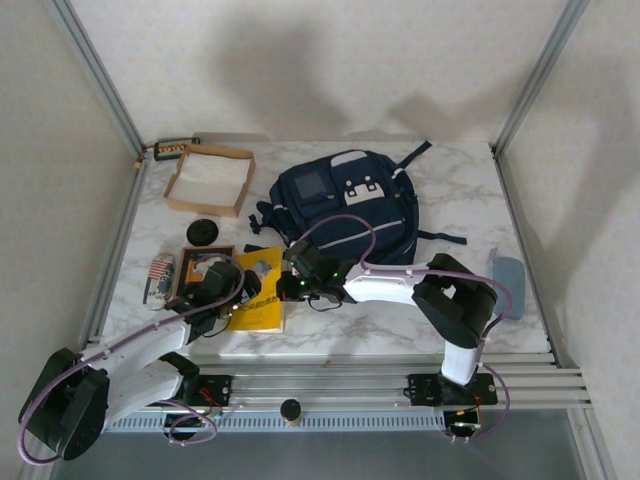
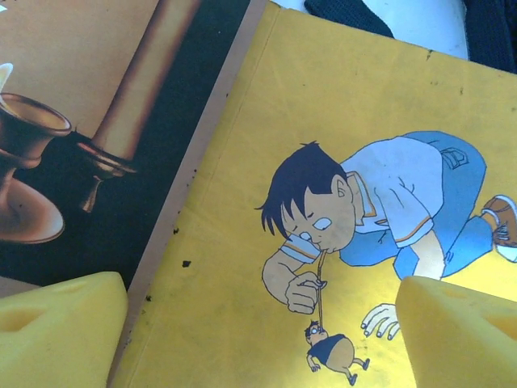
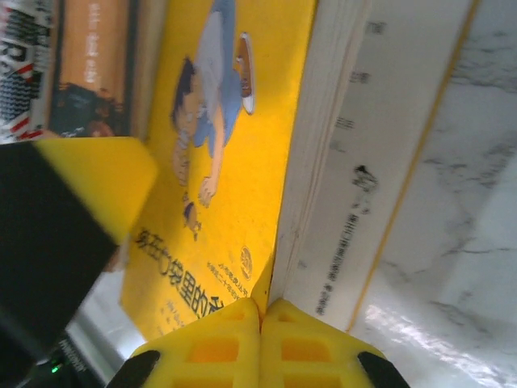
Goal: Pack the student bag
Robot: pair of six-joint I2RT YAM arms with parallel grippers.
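The navy student bag [image 1: 345, 205] lies at the back middle of the table. In front of it lies a yellow comic book [image 1: 262, 300], partly over a brown picture book [image 1: 205, 268]. My right gripper [image 1: 291, 284] reaches left to the yellow book's edge. In the right wrist view its pads [image 3: 260, 319] are shut on the yellow cover [image 3: 242, 137], with white pages [image 3: 347, 145] beside it. My left gripper [image 2: 262, 339] hovers open over the cartoon cover [image 2: 323, 121], its fingertips [image 2: 56, 331] wide apart, the brown book [image 2: 89, 121] to its left.
A shallow brown cardboard box [image 1: 210, 180] sits at the back left, a black round object [image 1: 203, 233] just in front of it. A small striped packet [image 1: 160, 272] lies left of the books. A grey object [image 1: 507, 285] rests near the right edge.
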